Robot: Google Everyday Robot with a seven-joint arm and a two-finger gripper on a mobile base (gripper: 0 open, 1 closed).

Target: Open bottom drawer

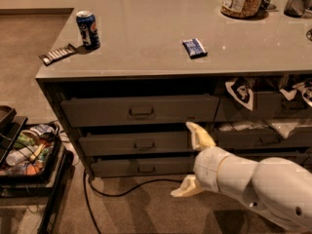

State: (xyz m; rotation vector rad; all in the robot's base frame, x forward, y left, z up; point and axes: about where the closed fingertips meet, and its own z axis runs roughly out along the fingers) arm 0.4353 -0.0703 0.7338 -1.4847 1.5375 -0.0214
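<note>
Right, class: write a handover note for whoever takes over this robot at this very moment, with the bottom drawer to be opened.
Gripper: open, holding nothing, low in front of the cabinet by the right end of the bottom drawer.
Handle: left of the gripper, untouched.
Done: gripper is at drawer height.
Left: move left to the handle, close on it, pull the drawer out.

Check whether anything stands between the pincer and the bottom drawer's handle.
Nothing visible. The open pincer hangs at the right end of the bottom drawer; the handle lies bare beside it. A cable lies on the floor.
</note>
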